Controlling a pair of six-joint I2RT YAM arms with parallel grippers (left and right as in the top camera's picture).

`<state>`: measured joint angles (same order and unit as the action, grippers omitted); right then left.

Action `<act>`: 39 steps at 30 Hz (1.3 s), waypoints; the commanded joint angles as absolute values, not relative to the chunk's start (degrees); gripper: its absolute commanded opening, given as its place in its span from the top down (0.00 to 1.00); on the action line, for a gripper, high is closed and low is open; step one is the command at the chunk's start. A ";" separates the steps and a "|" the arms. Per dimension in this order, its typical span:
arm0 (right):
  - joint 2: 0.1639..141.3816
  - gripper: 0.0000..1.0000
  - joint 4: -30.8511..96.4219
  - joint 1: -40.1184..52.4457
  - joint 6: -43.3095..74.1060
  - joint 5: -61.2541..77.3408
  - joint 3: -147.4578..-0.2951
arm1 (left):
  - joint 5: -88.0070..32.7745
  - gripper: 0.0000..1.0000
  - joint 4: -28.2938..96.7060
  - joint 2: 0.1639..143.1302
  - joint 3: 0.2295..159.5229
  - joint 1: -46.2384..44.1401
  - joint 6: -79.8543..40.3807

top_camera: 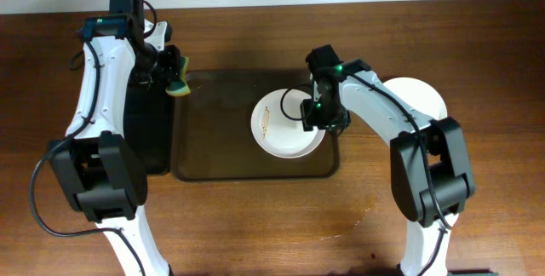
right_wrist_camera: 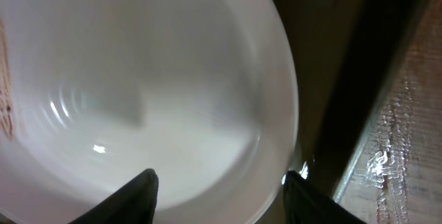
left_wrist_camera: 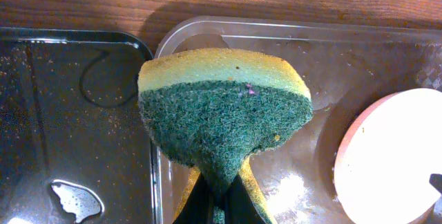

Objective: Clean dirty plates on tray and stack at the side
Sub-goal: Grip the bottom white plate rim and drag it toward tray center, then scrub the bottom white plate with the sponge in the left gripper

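now right pincer (right_wrist_camera: 221,177) part open over streaked plate (right_wrist_camera: 138,79) on tray (top_camera: 213,131); left pincer (left_wrist_camera: 219,207) clamps sponge (left_wrist_camera: 224,106).

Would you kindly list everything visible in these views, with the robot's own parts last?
table: one, brown wood, under everything.
tray: one, dark brown, table centre.
black tray: one, black, left of it.
streaked plate: one, white, on the tray.
second plate: one, white, on the table, right.
sponge: one, yellow-green, over the tray's left edge.
left arm: white-black, jaws shut on the sponge.
right arm: white-black, jaws open at the streaked plate's rim.
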<state>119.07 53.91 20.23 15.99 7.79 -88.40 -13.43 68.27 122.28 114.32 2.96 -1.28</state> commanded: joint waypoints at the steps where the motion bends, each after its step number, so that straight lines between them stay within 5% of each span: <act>1: 125.29 0.38 58.70 20.23 19.59 9.54 -95.79 | -13.45 1.00 68.16 122.15 114.34 3.14 -0.60; 3: 131.11 0.38 64.45 20.23 19.53 9.93 -102.37 | -13.45 1.00 68.18 122.15 114.34 3.14 -0.60; 7: 133.01 0.70 65.49 20.29 19.49 12.25 -105.65 | -13.45 0.99 68.31 122.15 114.34 3.14 -0.60; 9: 133.01 0.95 62.98 20.51 23.11 16.97 -106.19 | -13.45 1.00 68.40 122.15 114.32 3.14 -0.58; 14: 134.45 0.95 51.42 27.29 35.62 14.24 -106.15 | -13.50 1.00 70.00 122.15 114.17 3.09 -0.58; 16: 135.31 0.76 48.93 28.82 35.79 13.63 -106.15 | -13.91 1.00 70.83 122.15 113.32 3.09 -0.60; 18: 135.50 0.72 46.30 29.02 36.58 12.86 -106.13 | -15.81 1.00 70.39 122.15 110.89 3.07 -0.60; 19: 135.50 0.73 44.97 28.80 36.84 12.80 -106.13 | -17.28 1.00 69.71 122.15 109.43 3.07 -0.58; 21: 135.50 0.96 44.40 28.49 36.95 12.82 -106.08 | -20.78 1.00 67.37 122.15 105.65 3.07 -0.58; 28: 135.50 0.96 45.65 28.49 35.81 13.06 -106.06 | -20.93 1.00 50.68 122.17 93.54 -3.62 -0.34; 33: 135.50 0.96 45.82 28.49 34.96 13.10 -106.06 | -1.48 1.00 40.03 122.32 84.51 -4.69 -0.34; 39: 135.50 0.96 45.54 28.49 34.98 13.26 -106.06 | 2.39 1.00 29.87 122.32 83.46 -4.32 4.43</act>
<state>134.10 44.86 28.67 35.77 14.66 -105.67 -4.80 33.01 121.14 84.79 -5.56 2.44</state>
